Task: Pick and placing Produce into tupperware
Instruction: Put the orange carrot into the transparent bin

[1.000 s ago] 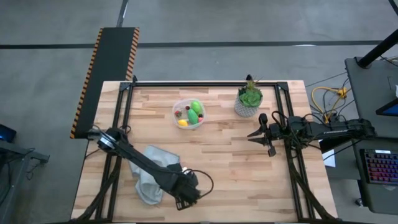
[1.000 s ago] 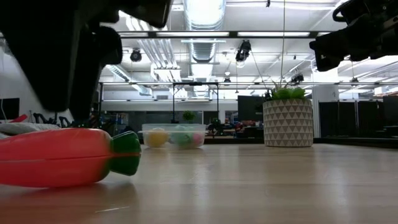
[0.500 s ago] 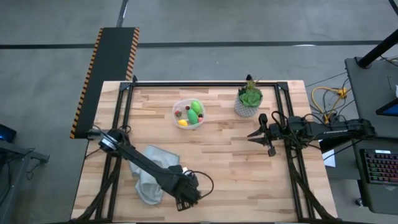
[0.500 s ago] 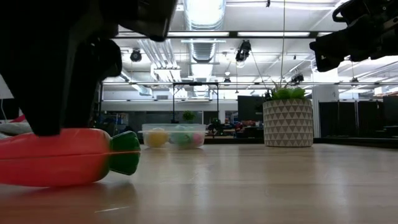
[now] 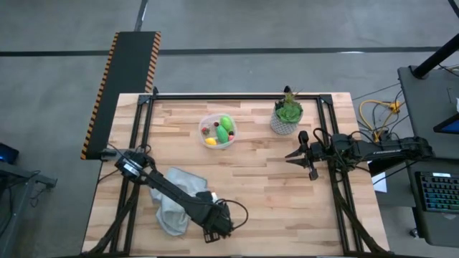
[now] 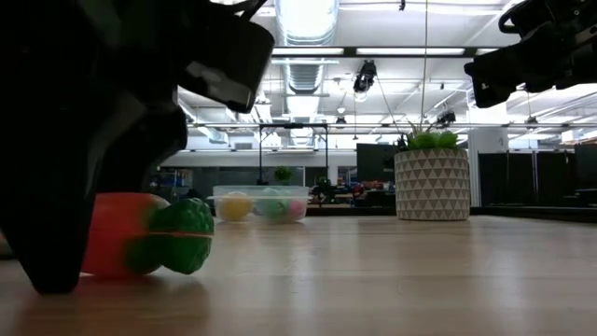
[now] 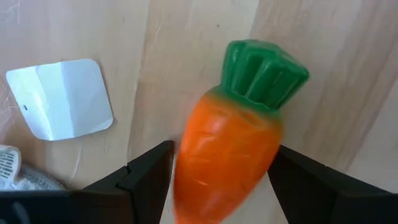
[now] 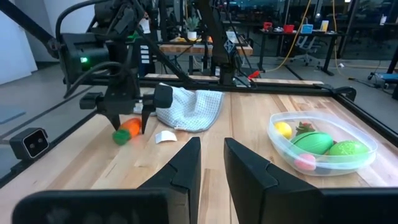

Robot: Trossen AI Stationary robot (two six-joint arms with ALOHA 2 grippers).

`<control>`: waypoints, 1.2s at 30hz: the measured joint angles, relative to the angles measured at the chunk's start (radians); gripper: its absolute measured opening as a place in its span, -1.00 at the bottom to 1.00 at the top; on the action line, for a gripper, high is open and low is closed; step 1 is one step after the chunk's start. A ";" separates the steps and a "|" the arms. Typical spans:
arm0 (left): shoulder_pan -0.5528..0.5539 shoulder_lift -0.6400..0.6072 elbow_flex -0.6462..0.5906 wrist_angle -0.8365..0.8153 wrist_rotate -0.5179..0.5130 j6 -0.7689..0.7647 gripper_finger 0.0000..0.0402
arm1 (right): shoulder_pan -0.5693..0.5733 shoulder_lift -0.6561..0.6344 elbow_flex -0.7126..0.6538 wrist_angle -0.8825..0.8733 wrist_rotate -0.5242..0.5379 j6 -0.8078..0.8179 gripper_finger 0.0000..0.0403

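Down at the near edge of the table (image 5: 272, 179), the left gripper (image 5: 215, 228) sits low over the carrot (image 7: 230, 155), its two fingers (image 7: 146, 171) spread with the orange body between them; the wrist view shows a thin gap on each side, so whether the pads actually touch the carrot cannot be told. The carrot lies flat on the wood, its long axis running straight out between the fingers, green top (image 7: 264, 74) pointing away from the wrist and the narrow orange end toward it. In the low view the green top (image 6: 182, 238) faces the camera side and right, with the dark gripper body covering part of the orange body. Just beside the carrot lies a small white card (image 7: 60, 98), and a crumpled grey cloth (image 5: 172, 201) rests next to the left arm. The tupperware (image 5: 218, 131) stands well apart, toward the far middle of the table, holding a lemon (image 5: 210, 141), green pieces (image 5: 225, 127) and small red ones. A potted plant (image 5: 287, 115) stands to its right. The right gripper (image 5: 297, 154) waits above the table's right side, fingers (image 8: 180, 168) parted a little, holding nothing.
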 joint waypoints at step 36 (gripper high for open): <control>0.004 -0.066 -0.003 0.012 -0.038 0.221 -0.27 | 0.000 0.000 -0.001 -0.001 0.000 0.000 -0.69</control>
